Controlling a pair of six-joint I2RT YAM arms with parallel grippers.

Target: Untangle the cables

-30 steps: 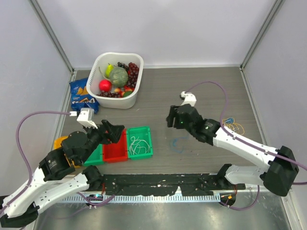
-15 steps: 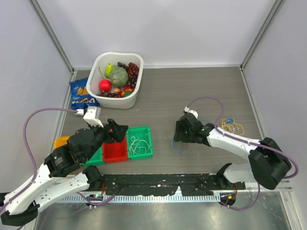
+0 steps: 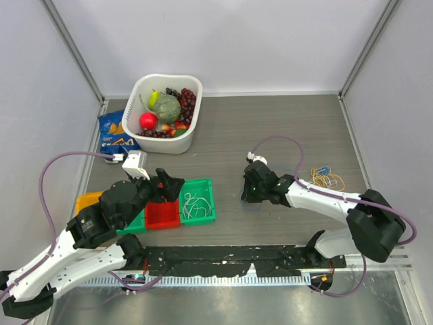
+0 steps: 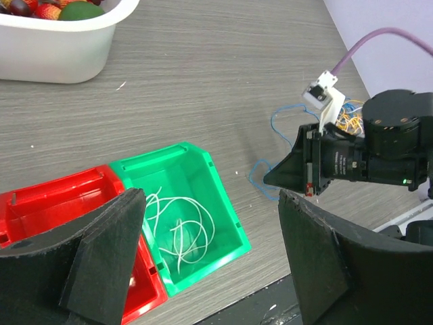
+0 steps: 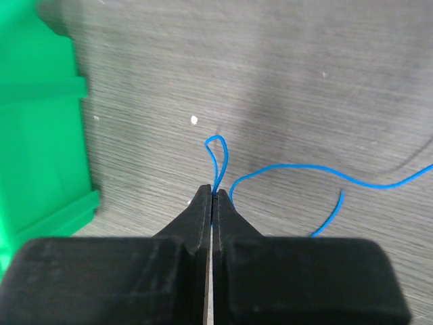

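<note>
The jaws of our right gripper (image 5: 212, 194) now snap shut on the blue cable (image 5: 298, 168), ready to pull it free; our left gripper (image 4: 210, 206) stays spread wide.

The blue cable (image 5: 298, 166) disappears between the pressed tips of the right gripper (image 5: 211, 194), and its far stretch runs off the right edge of that wrist view.

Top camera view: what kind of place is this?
Probably a robot test lab: two white-and-black robot arms mounted at a grey wood-grain table, plain white walls, a green plastic bin and a red plastic bin.
</note>
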